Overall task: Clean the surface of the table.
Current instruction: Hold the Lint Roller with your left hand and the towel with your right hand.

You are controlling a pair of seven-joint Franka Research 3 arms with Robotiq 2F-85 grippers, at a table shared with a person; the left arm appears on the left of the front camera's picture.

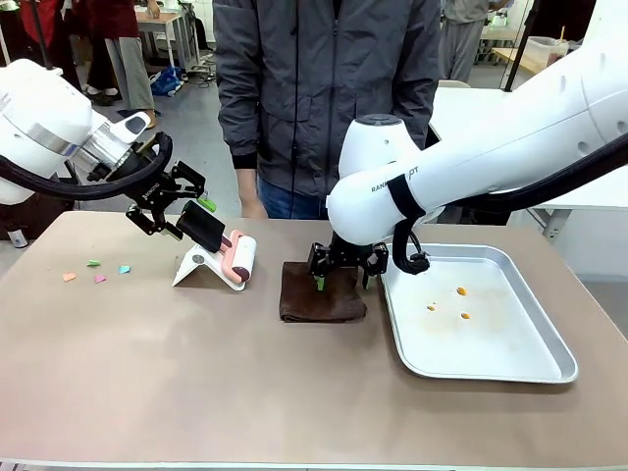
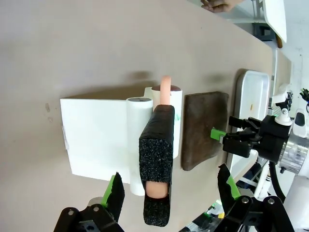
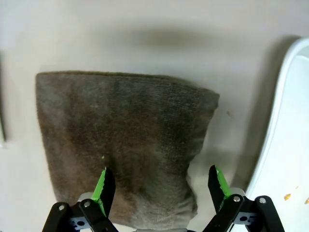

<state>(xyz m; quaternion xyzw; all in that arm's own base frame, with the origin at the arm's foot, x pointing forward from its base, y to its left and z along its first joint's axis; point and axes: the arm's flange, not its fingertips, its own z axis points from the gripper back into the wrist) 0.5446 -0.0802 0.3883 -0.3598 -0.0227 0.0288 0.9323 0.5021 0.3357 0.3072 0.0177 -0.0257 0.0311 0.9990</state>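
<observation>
The taupe-brown table (image 1: 196,373) carries a few coloured paper scraps (image 1: 98,272) at its left. A lint roller (image 1: 238,258) with a pink core leans on a white stand (image 1: 196,265). Its black foam handle (image 2: 157,164) sticks up between the fingers of my left gripper (image 2: 171,191), which is open, its green pads apart from the foam on both sides. In the front view that left gripper (image 1: 191,220) hangs at the handle's top. A folded brown cloth (image 1: 322,292) lies mid-table. My right gripper (image 1: 343,273) hovers open just over the cloth (image 3: 125,140), fingers straddling its right edge.
A shallow silver tray (image 1: 549,368) with a few orange crumbs (image 1: 461,291) sits at the right, close beside the cloth. A person in a grey jacket (image 1: 324,88) stands at the far edge, one hand (image 1: 253,208) near the table.
</observation>
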